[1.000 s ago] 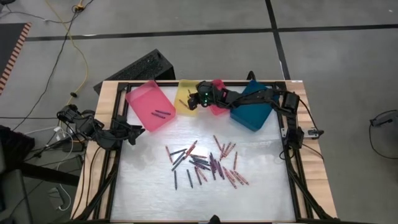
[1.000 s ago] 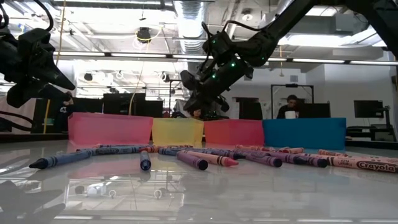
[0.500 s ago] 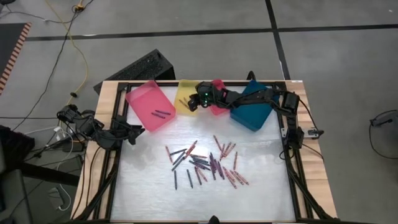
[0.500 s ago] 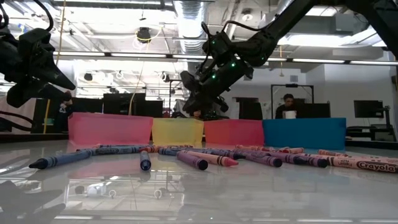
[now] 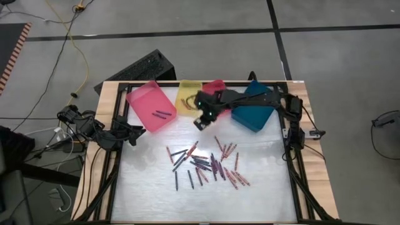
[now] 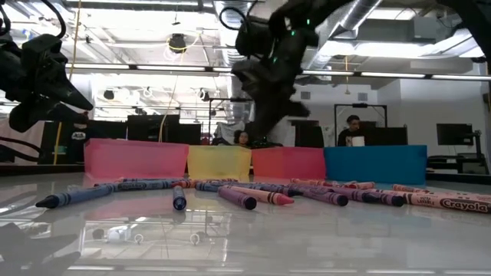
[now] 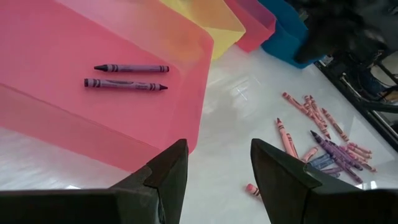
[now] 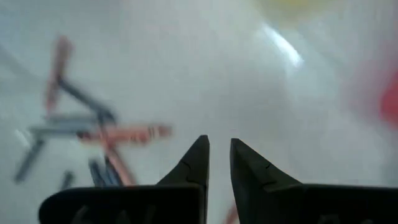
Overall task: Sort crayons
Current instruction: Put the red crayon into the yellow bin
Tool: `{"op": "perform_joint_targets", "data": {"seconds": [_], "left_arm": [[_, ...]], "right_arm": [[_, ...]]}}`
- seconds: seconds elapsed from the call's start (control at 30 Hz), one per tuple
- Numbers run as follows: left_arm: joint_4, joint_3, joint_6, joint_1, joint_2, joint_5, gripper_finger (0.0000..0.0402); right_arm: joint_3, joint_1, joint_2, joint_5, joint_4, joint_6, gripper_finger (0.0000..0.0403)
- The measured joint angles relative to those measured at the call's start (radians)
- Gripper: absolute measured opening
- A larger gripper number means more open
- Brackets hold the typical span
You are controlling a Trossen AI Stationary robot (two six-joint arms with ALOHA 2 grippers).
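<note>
I see the crayons [image 5: 206, 164], thin paper-wrapped sticks in purple, blue, pink and red, scattered mid-table, w/ two dark ones lying in the pink tray [image 5: 150, 105]. One wrapper near the low cam reads "Crayola". Right gripper [image 5: 199, 123] hangs above the table by the yellow tray [image 5: 186, 97], fingers slightly apart and empty; left gripper [image 5: 135, 133] waits spread at the table's left edge, holding nothing.
</note>
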Motion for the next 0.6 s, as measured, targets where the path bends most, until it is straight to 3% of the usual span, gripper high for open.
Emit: {"op": "perform_joint_targets", "data": {"seconds": [0.23,0.6], "left_arm": [[-0.003,0.0,0.0,0.0,0.0,-0.015,0.0165],[-0.003,0.0,0.0,0.0,0.0,-0.039,0.0165]], "right_arm": [[0.002,0.158,0.019,0.172,-0.259,0.164,0.0059],[0.001,0.204,0.021,0.234,-0.237,0.242,0.007]]}}
